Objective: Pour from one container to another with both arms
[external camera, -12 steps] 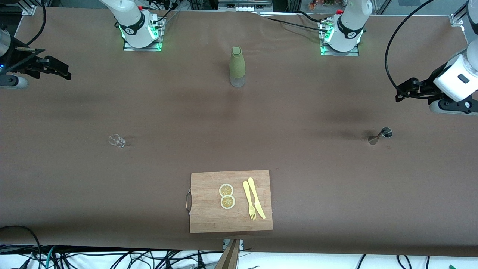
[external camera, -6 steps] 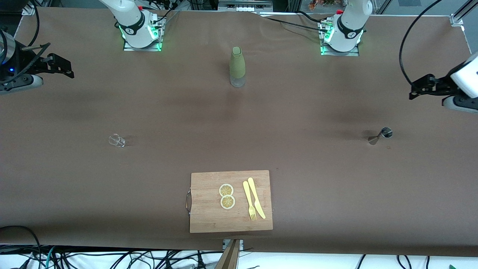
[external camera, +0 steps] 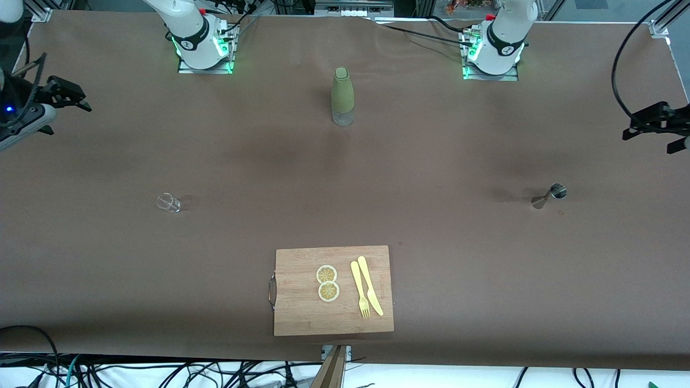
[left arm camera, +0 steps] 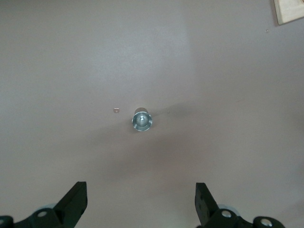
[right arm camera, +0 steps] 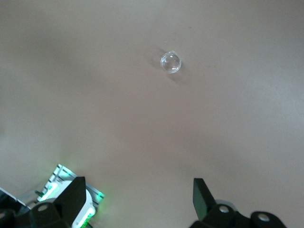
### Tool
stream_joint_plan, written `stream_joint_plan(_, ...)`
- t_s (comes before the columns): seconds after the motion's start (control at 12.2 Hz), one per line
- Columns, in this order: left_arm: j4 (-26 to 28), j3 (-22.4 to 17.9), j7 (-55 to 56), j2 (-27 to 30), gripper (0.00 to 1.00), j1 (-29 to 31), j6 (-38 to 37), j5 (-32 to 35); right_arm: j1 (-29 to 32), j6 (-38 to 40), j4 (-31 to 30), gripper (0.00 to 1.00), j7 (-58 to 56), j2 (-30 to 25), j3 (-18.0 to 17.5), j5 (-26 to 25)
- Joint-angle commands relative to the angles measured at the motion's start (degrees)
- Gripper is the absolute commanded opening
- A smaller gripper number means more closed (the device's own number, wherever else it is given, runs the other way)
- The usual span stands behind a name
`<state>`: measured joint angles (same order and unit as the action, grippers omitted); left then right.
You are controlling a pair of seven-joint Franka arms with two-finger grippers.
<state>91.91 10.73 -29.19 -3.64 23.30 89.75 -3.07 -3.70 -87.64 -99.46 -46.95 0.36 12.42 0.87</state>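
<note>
High over the brown desk (external camera: pixel 431 161), left pincer (left arm camera: pixel 141 209) and right pincer (right arm camera: pixel 135 203) spread open, empty; pouring unstarted, next reaching for small steel jigger (external camera: pixel 549 195) and clear glass (external camera: pixel 168 202).

Few obstacles stand on the brown desk (external camera: pixel 431 161). A tall green-sleeved bottle (external camera: pixel 342 96) rises midway between the arm bases. A small clear glass (external camera: pixel 168 202) stands alone toward the right arm's end, and a silver metal jigger (external camera: pixel 549 195) toward the left arm's end (open surface rings each). Nearest the front camera, a wooden cutting board (external camera: pixel 302 312) carries two lemon slices (external camera: pixel 327 283), a yellow plastic fork (external camera: pixel 359 289) and knife (external camera: pixel 370 285), all low and flat.
</note>
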Motion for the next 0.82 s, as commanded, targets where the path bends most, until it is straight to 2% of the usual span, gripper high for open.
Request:
stream_joint_plan(0.0,-1.74,0.52,-9.00,-1.02,1.00,3.23,-0.80,-1.33,0.45,0.54,2.96,1.00,-14.26,4.72,5.05,7.01)
stream_joint_plan(0.16,-1.83,0.52,-18.05,-1.37,1.00,6.39,-0.72,-1.42,1.32,0.28,2.96,1.00,-19.99,7.53,7.18,10.98)
stream_joint_plan(0.41,-4.29,0.61,-27.73,-4.44,1.00,9.74,-0.89,-1.85,5.62,-0.07,2.96,1.00,-31.05,12.01,7.18,19.32)
stream_joint_plan(0.57,-4.20,0.52,-33.70,-6.02,1.00,13.25,-0.98,-4.57,8.79,-0.16,2.96,1.00,-41.59,16.57,7.18,26.61)
stream_joint_plan(0.74,-4.20,0.53,-40.38,-8.13,1.00,17.64,-0.98,-7.81,10.90,-0.16,2.96,1.00,-49.17,20.54,7.18,30.76)
